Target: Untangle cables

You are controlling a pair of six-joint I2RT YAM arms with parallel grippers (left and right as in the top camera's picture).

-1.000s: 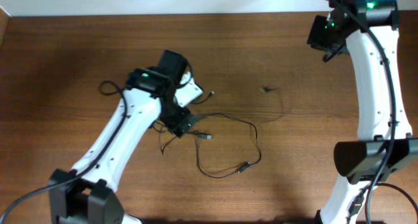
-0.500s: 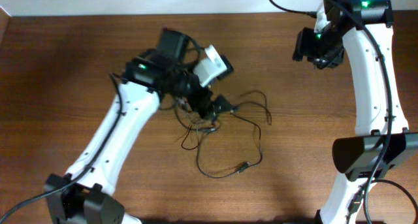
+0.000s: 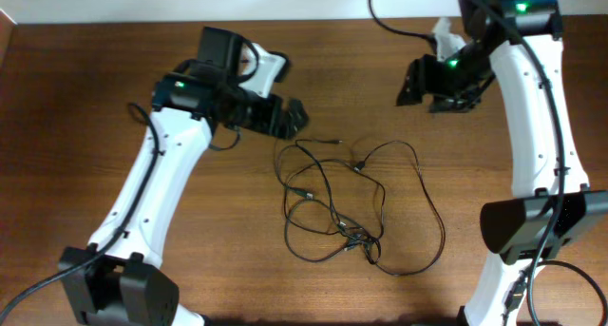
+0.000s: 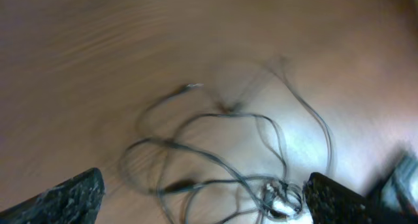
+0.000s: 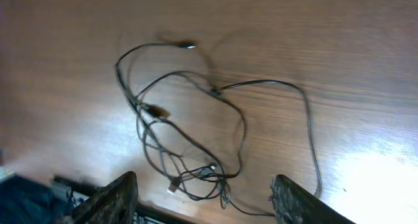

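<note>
Several thin black cables are spread in loose, overlapping loops on the wooden table, near its middle and between the two arms. A tighter knot of strands and small plugs is seen at the near end of the loops, and one wide loop is thrown out to the right. The left gripper is held just beyond the far left corner of the loops, close to one strand end. In the left wrist view its fingers are seen spread wide with nothing clamped between them, though that view is blurred. The right gripper is held farther up the table, apart from the cables, its fingers likewise parted and empty.
</note>
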